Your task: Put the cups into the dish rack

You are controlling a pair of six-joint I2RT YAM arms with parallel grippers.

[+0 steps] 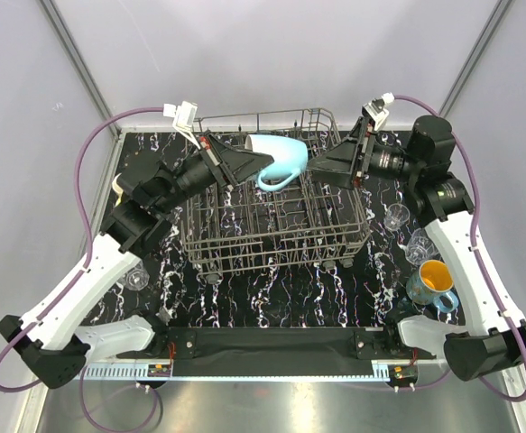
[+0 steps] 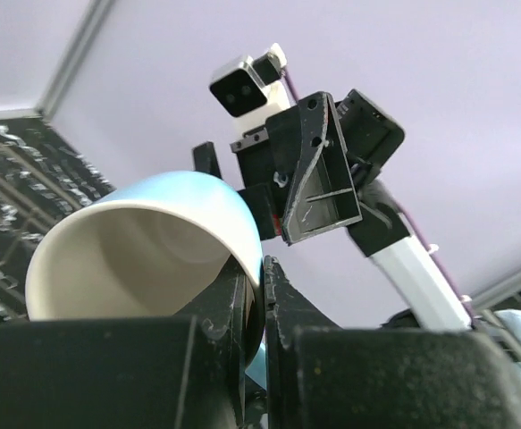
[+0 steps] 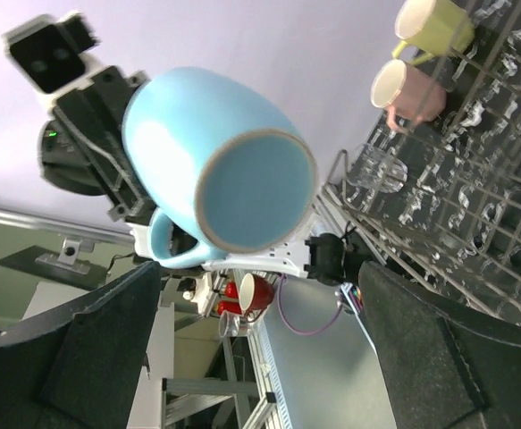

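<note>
A light blue mug (image 1: 276, 158) hangs on its side above the back of the dish rack (image 1: 272, 239). My left gripper (image 1: 259, 163) is shut on its rim, one finger inside the mug (image 2: 144, 246) and one outside. My right gripper (image 1: 318, 169) stands open just right of the mug, whose base (image 3: 256, 192) faces it between the spread fingers (image 3: 90, 349). A teal-blue mug with an orange inside (image 1: 432, 284) stands at the front right. A yellow mug (image 3: 434, 25) and a pink mug (image 3: 407, 89) show left of the rack (image 3: 474, 223).
Two clear glasses (image 1: 395, 215) (image 1: 419, 245) stand right of the rack, under my right arm. Another glass (image 1: 136, 278) sits left of the rack, by my left arm. The table top (image 1: 272, 298) is black marble.
</note>
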